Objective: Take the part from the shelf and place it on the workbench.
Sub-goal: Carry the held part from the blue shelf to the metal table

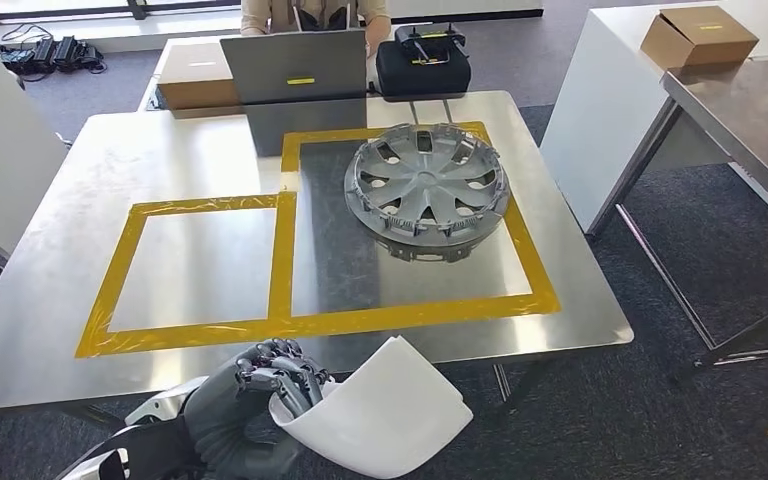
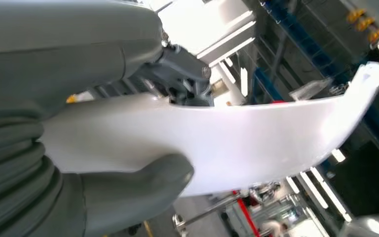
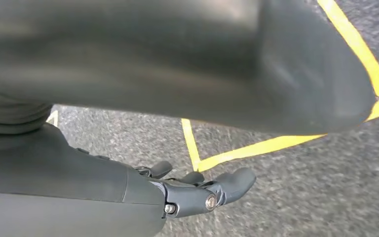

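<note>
Left robot hand (image 1: 275, 378) grasped the curved white plastic panel part (image 1: 380, 412) by one edge, thumb (image 2: 128, 190) under and fingers over, holding it just off the near edge of the brushed steel desk (image 1: 80, 170), not yet over it. On the desk, the larger of two yellow-taped rectangles (image 1: 285, 235) contained a silver plastic wheel cover (image 1: 427, 190). Right robot hand (image 3: 197, 190) hung above grey carpet, released, fingers loose and apart.

Grey carpet floor (image 1: 580, 400), yellow floor tape (image 3: 256, 148), white partition (image 1: 600, 110)
</note>
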Controlling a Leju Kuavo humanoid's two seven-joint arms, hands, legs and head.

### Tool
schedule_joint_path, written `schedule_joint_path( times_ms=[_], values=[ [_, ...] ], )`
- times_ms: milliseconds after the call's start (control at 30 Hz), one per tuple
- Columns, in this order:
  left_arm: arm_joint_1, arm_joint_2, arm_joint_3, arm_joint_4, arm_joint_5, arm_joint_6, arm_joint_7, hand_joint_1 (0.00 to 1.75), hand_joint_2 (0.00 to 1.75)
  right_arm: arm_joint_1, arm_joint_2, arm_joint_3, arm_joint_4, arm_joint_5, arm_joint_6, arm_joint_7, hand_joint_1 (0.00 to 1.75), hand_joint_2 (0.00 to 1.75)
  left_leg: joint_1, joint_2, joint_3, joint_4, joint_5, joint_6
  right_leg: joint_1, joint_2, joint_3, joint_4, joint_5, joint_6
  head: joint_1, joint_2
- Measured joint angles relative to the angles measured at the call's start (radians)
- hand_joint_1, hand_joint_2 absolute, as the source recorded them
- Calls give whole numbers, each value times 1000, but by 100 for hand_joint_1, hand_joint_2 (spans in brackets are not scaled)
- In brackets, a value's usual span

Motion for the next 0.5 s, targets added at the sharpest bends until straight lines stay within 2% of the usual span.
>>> schedule_joint_path(
  times_ms=[100, 167, 200, 267, 300, 333, 367, 433, 467, 500],
  values=[
    [1, -1, 3, -2, 3, 1, 0, 175, 175, 1, -1, 0, 0, 1, 0, 5, 0, 0, -2, -1, 8, 7, -8, -18, 1, 1, 11, -14, -1, -25, 0, 0],
    [0, -1, 8, -5, 6, 2, 1, 175, 175, 1, -1, 0, 0, 4, 0, 6, 0, 0, -1, 2, -9, 57, -16, -27, -3, 2, 30, -19, -9, -37, -5, 0],
    [1, -1, 11, -6, 7, 3, 2, 175, 175, 0, -2, 0, 0, 6, 0, 6, 0, 0, 0, 4, -38, 108, -32, -31, -4, 2, 40, -22, -14, -41, -8, 0],
    [6, -1, 16, -6, 12, 7, 3, 175, 175, 0, -3, 1, 0, 10, 1, 6, 0, 0, 2, 6, -119, 230, -78, -39, -4, 2, 54, -23, -27, -46, -13, 0],
    [11, -1, 19, -6, 14, 8, 4, 175, 175, 0, -4, 2, 0, 11, 2, 6, 0, 0, 3, 6, -155, 271, -92, -41, -4, 2, 61, -24, -34, -47, -14, 0],
    [15, -1, 22, -6, 15, 9, 5, 175, 175, 0, -4, 2, 0, 12, 2, 6, 0, 0, 4, 6, -178, 284, -90, -42, -4, 3, 68, -24, -40, -46, -14, 0],
    [17, -1, 24, -6, 15, 9, 5, 175, 175, 0, -4, 3, 0, 12, 3, 6, 0, 0, 4, 6, -185, 268, -68, -41, -4, 3, 77, -24, -47, -46, -15, 0],
    [20, 0, 28, -7, 15, 13, 5, 175, 175, 0, -4, 7, 0, 14, 3, 6, 0, 0, 4, 8, -159, 154, 26, -36, -4, 4, 98, -24, -62, -42, -17, 0],
    [21, 0, 29, -7, 16, 16, 5, 175, 175, -1, -4, 8, 0, 15, 4, 6, 0, 0, 2, 9, -143, 96, 60, -32, -3, 4, 107, -24, -69, -39, -18, 0],
    [25, -1, 32, -8, 16, 22, 4, 175, 175, -2, -5, 9, 0, 16, 4, 6, 0, 0, 0, 10, -131, 52, 77, -28, -2, 4, 113, -24, -75, -34, -20, 0]
  ],
)
